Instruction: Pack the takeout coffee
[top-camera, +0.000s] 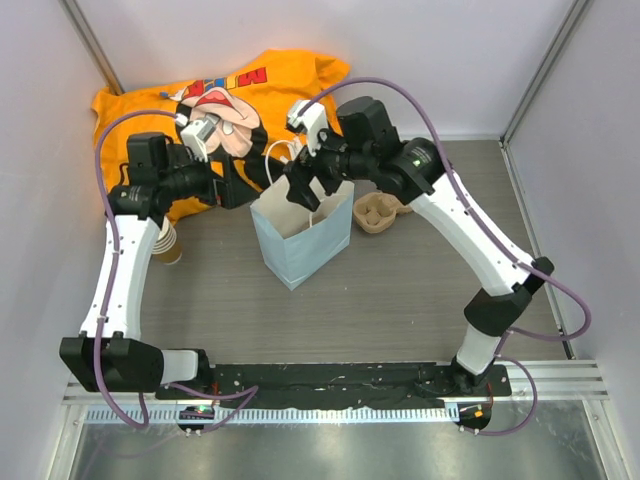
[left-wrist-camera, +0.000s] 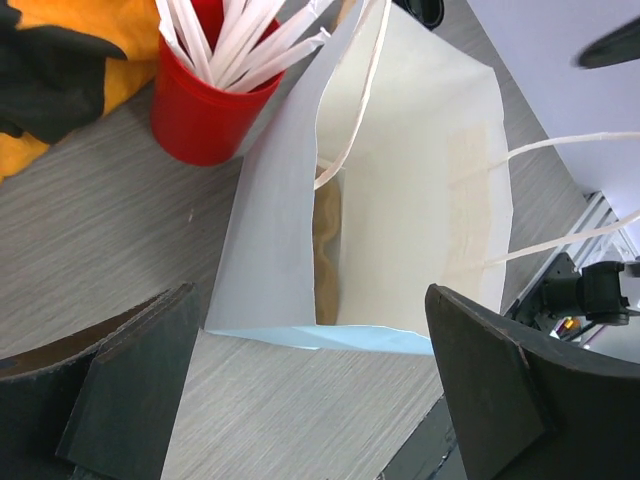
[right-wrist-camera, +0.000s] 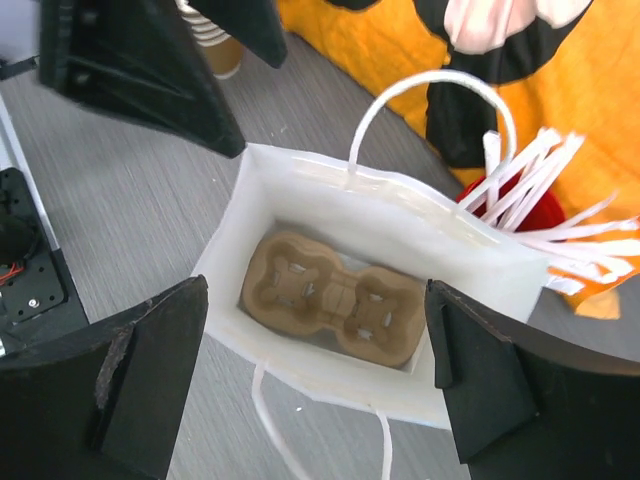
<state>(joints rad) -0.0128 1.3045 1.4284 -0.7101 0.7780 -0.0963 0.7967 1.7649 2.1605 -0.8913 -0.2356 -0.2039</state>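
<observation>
Paper bag upright, mouth up, cup carrier flat inside.

The table is a grey wood-grain surface with pale walls around it. Near its middle stands a light blue paper bag, upright, with its mouth open and its white paper handles raised. Just beside the bag on the right lies a brown pulp cup carrier. An orange printed T-shirt lies crumpled across the far left corner. A red cup of white sticks stands between the shirt and the bag (close against the bag's wall; whether they touch is unclear). A stack of brown paper cups stands at the left, by the shirt's near edge. A black mounting plate runs along the table's near edge.
</observation>
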